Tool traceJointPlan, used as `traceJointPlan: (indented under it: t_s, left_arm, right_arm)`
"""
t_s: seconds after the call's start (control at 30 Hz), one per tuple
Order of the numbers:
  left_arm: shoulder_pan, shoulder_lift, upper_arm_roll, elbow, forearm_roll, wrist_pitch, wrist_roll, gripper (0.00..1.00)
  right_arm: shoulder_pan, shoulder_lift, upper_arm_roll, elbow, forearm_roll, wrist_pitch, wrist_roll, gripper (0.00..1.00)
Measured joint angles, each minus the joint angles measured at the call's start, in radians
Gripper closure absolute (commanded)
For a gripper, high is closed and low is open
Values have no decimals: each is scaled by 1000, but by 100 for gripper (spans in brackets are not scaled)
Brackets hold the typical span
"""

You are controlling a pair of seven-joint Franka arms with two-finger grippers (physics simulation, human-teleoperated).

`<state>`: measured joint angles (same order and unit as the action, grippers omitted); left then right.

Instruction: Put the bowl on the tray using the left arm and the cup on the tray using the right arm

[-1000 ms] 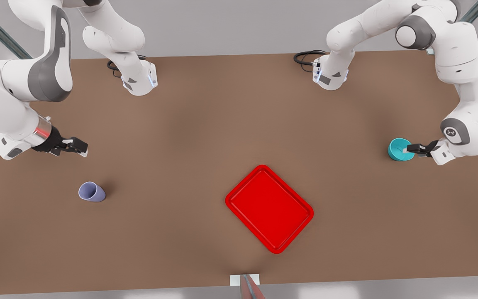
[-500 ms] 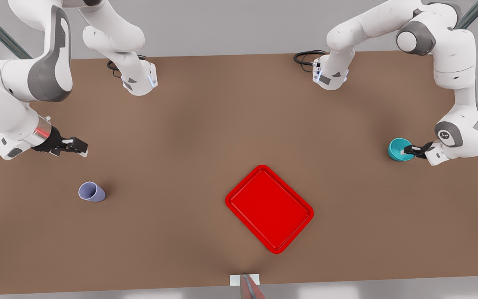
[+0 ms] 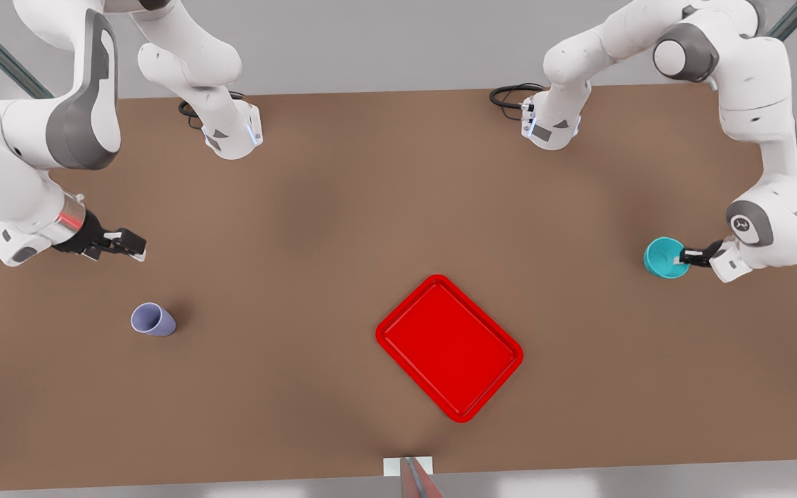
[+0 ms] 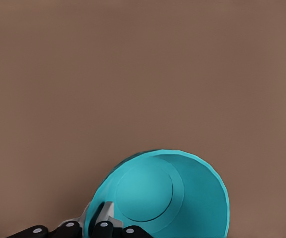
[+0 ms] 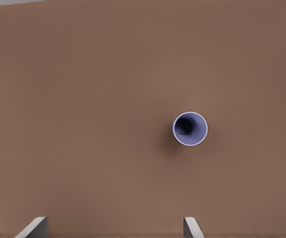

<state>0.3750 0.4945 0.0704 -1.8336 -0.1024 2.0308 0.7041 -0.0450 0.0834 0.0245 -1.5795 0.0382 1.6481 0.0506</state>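
One bowl rim between left jaws.

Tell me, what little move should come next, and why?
Probably a small lift of the bowl by the left pincer: its fingers are shut on the rim, while the tray lies apart toward the table's middle. The right pincer waits open, away from the cup.
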Motion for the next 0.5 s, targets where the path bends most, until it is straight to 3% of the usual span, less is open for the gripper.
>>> traceJointPlan:
  t_s: [0.1,0.13,0.23,0.43,0.5]
  left_arm:
    - [-269,-74,0,74,27,-31,-380,79]
    - [-335,-45,-3,149,35,-62,-487,79]
    - [-361,96,-151,338,56,-90,-823,79]
    - [-610,376,-189,739,56,-53,-1468,79]
    - [-634,424,-187,758,43,20,-1499,79]
  right_arm:
    - [1,0,0,3,-1,-1,0,0]
    - [1,1,0,3,-1,0,0,0]
    - [0,1,0,4,0,-1,0,0]
    - [2,0,2,5,-1,-1,0,0]
    - [1,0,2,6,0,-1,0,0]
